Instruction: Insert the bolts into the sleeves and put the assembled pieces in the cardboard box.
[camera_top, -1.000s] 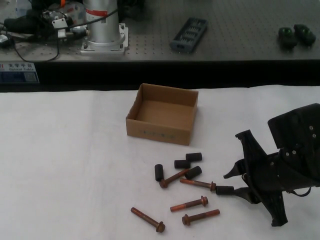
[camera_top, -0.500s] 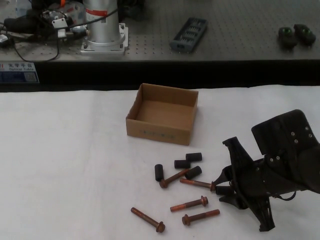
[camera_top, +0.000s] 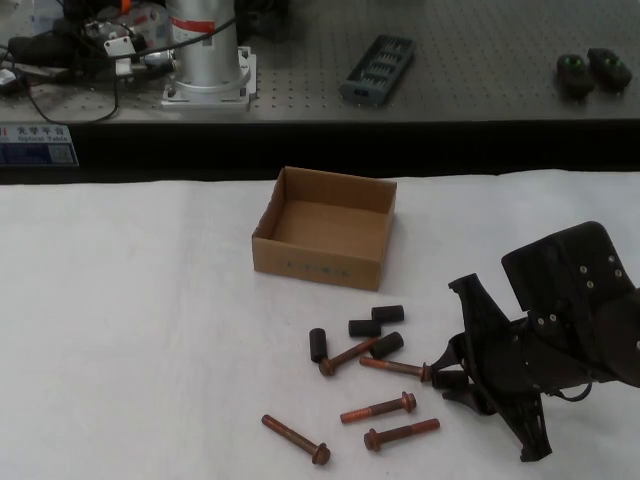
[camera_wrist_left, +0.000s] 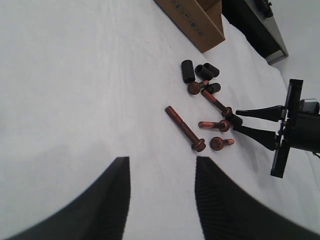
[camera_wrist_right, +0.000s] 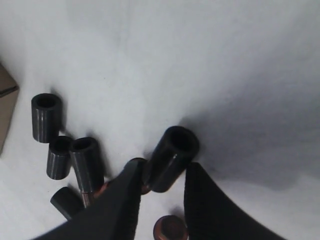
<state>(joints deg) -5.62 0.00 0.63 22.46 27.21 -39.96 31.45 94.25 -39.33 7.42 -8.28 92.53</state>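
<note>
A cardboard box (camera_top: 318, 265) stands open-topped behind the loose parts. Several rusty bolts (camera_top: 378, 408) and black sleeves (camera_top: 364, 328) lie scattered in front of it. My right gripper (camera_top: 443, 380) is low over the cloth and open, one finger on each side of a lying sleeve (camera_wrist_right: 172, 150). That sleeve rests against the head of a bolt (camera_top: 395, 367). The left wrist view shows the right gripper (camera_wrist_left: 236, 120) straddling the same sleeve (camera_wrist_left: 234, 120). My left gripper (camera_wrist_left: 161, 162) hangs open above bare cloth, nothing between its fingers, well short of the bolts (camera_wrist_left: 184, 128).
White cloth (camera_top: 130, 330) covers the bench, with free room left of the parts. Behind it a perforated metal table carries a silver post (camera_top: 205, 50), a dark rack (camera_top: 377, 68) and cables. The box (camera_wrist_left: 192, 17) is beyond the sleeves in the left wrist view.
The right arm slid left and brought its fingers around the sleeve beside the bolt head, then stayed almost still. Bolts, sleeves and box have not moved.
</note>
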